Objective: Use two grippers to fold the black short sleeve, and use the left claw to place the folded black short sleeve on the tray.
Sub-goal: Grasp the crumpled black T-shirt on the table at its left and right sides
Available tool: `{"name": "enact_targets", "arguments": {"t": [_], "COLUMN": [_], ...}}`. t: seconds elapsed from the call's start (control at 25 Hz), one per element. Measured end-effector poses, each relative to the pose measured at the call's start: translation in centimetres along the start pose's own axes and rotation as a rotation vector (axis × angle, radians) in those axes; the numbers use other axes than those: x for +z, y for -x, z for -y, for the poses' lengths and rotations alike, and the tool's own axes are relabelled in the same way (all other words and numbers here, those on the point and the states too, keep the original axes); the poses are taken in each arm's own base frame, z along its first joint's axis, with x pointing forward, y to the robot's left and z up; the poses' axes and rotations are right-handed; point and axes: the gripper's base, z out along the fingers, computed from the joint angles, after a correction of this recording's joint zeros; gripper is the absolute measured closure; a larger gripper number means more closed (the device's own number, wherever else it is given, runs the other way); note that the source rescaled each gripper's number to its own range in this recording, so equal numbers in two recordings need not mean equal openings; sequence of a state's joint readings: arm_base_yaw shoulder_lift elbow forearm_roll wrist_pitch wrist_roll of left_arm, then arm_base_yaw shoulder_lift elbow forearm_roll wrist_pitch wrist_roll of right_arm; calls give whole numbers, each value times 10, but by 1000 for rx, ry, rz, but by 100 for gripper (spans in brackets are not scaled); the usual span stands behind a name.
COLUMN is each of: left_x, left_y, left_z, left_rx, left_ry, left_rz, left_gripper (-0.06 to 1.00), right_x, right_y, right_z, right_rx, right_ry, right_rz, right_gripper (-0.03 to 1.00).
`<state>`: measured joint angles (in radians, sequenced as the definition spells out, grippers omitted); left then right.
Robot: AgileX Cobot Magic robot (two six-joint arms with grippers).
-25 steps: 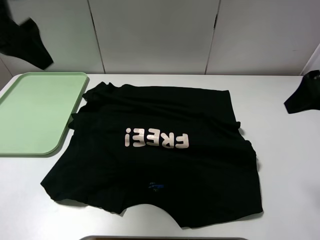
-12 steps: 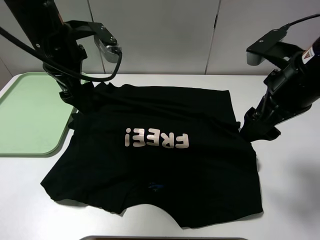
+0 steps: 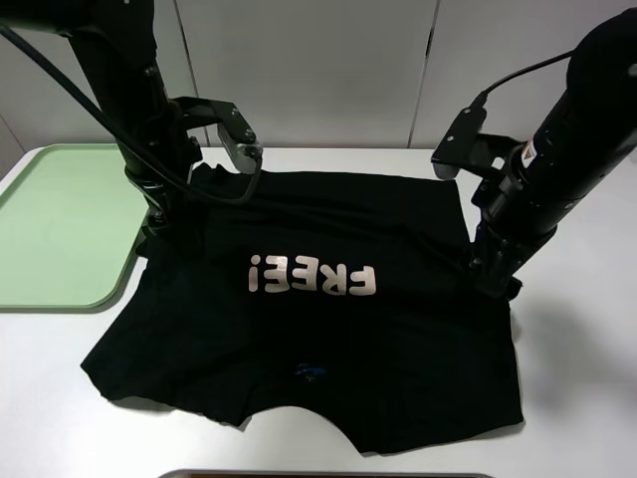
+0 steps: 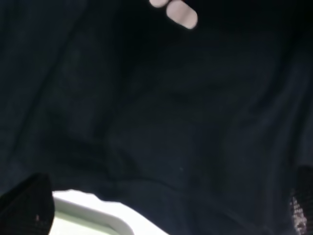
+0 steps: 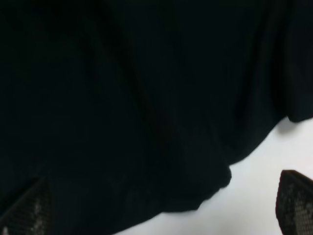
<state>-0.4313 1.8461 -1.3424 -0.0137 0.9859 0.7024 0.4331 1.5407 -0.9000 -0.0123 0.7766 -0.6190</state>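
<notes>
left hand (image 3: 162,237) + right hand (image 3: 495,281) now coming down over opposite side edges of the black short sleeve (image 3: 318,329), fingers apart on both, contact unclear, nothing clamped yet. a sec ago both arms were up, clear of the cloth. shirt unmoved, flat on tabletop (image 3: 587,398) just beside tray (image 3: 60,229); first fold prob. next.

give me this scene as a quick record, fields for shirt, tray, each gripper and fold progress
shirt: black short sleeve spread flat on the white table, FREE! lettering facing up
tray: tray beside the shirt's left edge, visible part bare
left gripper: left gripper open, over the shirt's left edge near the tray, contact unclear
right gripper: right gripper open, over the shirt's right edge, contact unclear
fold progress: no fold made yet
</notes>
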Motion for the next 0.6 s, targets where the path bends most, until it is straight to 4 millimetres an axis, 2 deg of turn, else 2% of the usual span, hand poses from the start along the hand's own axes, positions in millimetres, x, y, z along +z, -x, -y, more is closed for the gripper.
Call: {"name": "enact_targets", "arguments": {"t": [0.24, 0.6], "left_x": [12, 62], "left_y": [6, 16], "left_z": [-6, -21], "left_rx": [125, 204], "left_ry": [24, 20], "left_rz": [23, 6], "left_gripper": [0, 0], "right_x": [17, 19], "right_y": [7, 9], "right_z": [5, 7], "right_rx": [-67, -118], "right_ry": [-24, -45], "right_rz": [29, 48], "right_gripper": [-3, -3]}}
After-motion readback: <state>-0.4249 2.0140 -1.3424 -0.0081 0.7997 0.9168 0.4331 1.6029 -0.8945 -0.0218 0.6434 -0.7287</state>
